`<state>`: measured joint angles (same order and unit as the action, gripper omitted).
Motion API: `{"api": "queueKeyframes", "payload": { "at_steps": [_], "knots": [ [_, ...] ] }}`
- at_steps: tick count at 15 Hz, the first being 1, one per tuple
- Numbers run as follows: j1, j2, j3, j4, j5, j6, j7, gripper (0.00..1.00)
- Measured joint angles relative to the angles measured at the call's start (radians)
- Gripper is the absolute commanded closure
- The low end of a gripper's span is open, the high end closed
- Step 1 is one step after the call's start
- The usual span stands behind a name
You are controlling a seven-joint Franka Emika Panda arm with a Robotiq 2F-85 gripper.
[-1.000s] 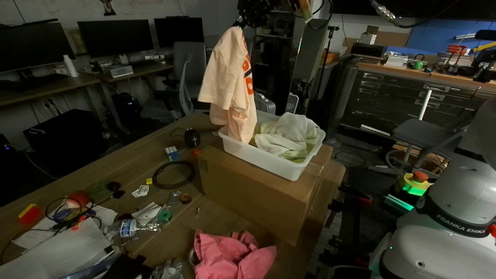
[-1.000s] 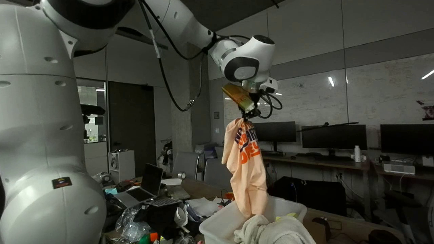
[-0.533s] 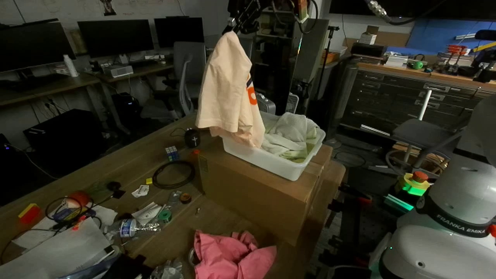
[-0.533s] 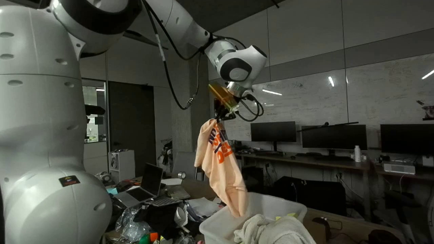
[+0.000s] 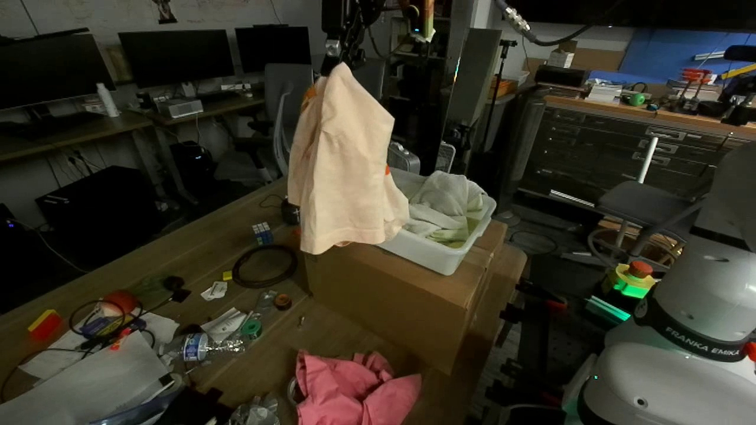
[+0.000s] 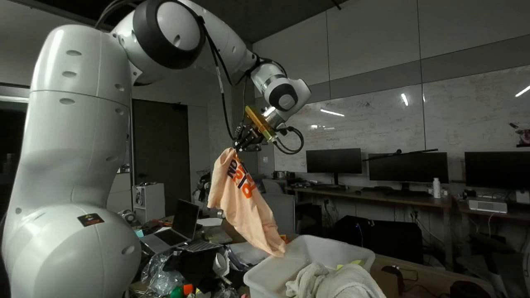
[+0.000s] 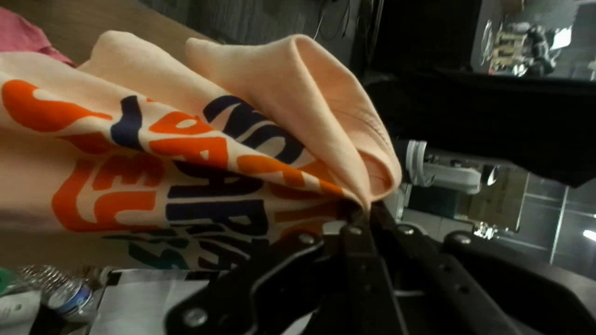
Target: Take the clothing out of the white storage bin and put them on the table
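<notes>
- Dark monitors [image 5: 176, 58] stand well beyond the bin [image 5: 422, 254].
- The gripper [image 7: 367, 215] has its fingers together, clamped on a pinch of peach shirt [image 5: 354, 171].
- That shirt hangs over or just beside one end of the bin, I cannot tell which, and hides that end in an exterior view. Its lettering is partly lost in folds.
- Pale cloth [image 6: 343, 283] lies inside the bin, cut off at the bottom of an exterior view.
- Beneath the bin, a box [image 5: 390, 301] stands on the table [image 5: 283, 339].
- Lower than the bin, pink cloth [image 5: 357, 389] lies on the table, cut off by the frame.
</notes>
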<state>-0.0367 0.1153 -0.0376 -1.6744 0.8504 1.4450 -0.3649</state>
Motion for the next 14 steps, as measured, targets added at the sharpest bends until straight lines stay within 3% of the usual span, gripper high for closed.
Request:
{"api": "queueKeyframes", "payload": {
  "at_steps": [7,8,10,14],
  "knots": [
    [0.002,0.204,0.075,0.256,0.000,-0.357,-0.015,0.97],
    [0.004,0.232,0.085,0.291,-0.003,-0.402,-0.015,0.69],
    [0.015,0.283,0.100,0.359,-0.042,-0.470,-0.010,0.63],
    [0.054,0.366,0.118,0.479,-0.190,-0.554,-0.010,0.31]
  ]
}}
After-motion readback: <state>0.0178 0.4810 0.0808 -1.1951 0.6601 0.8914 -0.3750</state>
